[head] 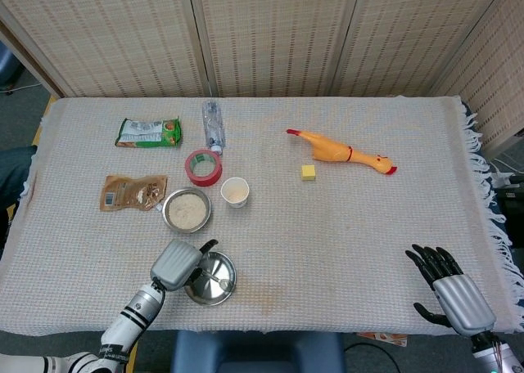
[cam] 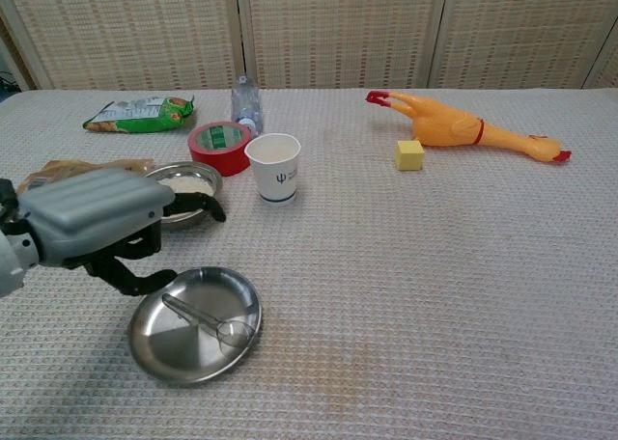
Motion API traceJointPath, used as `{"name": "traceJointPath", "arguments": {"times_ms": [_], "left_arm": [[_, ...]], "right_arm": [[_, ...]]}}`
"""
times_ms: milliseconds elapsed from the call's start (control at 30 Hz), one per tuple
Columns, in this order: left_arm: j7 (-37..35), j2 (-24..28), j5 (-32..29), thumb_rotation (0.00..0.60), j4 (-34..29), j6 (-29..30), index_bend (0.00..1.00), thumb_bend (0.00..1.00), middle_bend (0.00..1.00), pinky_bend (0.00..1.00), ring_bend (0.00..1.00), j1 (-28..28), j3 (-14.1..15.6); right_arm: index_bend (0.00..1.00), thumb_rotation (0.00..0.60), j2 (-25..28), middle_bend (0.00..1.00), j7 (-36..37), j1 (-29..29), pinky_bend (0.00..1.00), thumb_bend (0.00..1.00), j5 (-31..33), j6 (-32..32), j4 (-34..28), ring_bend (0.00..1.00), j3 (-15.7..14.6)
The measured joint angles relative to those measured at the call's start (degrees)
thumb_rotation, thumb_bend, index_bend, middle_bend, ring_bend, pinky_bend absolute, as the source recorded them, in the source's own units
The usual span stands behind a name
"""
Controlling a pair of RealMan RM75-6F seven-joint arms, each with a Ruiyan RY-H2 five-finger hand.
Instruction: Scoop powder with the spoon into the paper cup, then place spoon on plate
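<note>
On the cloth-covered table [cam: 435,295] (beige), spoon [cam: 205,318] lies in plate [cam: 154,348]

Spoon [cam: 205,319] lies in plate [cam: 159,349]; left robot hand [cam: 101,223] hovers beside, empty.

A woven bamboo screen [head: 270,38] in folding panels fills the top of the frame. Below it, a pale waffle-weave cloth [head: 344,226] covers the table, fringed along the right edge.
</note>
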Motion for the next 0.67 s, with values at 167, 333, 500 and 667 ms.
{"name": "traceJointPath", "arguments": {"times_ms": [167, 333, 500, 667], "left_arm": [[-11.6, 6.0, 5.6, 0.600, -3.4, 4.4, 0.04, 0.38, 0.58, 0.66, 0.52, 3.2, 0.7], [-29.1, 13.0, 11.8, 0.600, -3.5, 10.2, 0.00, 0.38, 0.14, 0.30, 0.08, 8.7, 4.0], [-45.6, 17.5, 15.9, 0.600, 1.6, 19.8, 0.00, 0.38, 0.00, 0.20, 0.00, 17.9, 7.3], [-48.2, 20.1, 20.6, 0.600, 7.7, 27.8, 0.00, 0.38, 0.00, 0.16, 0.00, 23.8, 8.1]], "right_arm": [[0.00, 0.600, -1.6, 0.00, 0.6, -0.9, 0.00, 0.15, -0.9, 4.1, 1.9, 0.00, 1.1], [0.00, 0.600, -3.1, 0.00, -0.5, -1.7, 0.00, 0.15, -1.1, 5.7, 3.2, 0.00, 1.8], [0.00, 0.600, -3.5, 0.00, -1.6, -1.7, 0.00, 0.15, -0.6, 5.0, 3.2, 0.00, 2.0], [0.00, 0.600, -3.9, 0.00, -3.2, -1.5, 0.00, 0.15, -1.0, 4.3, 2.8, 0.00, 1.6]]}}
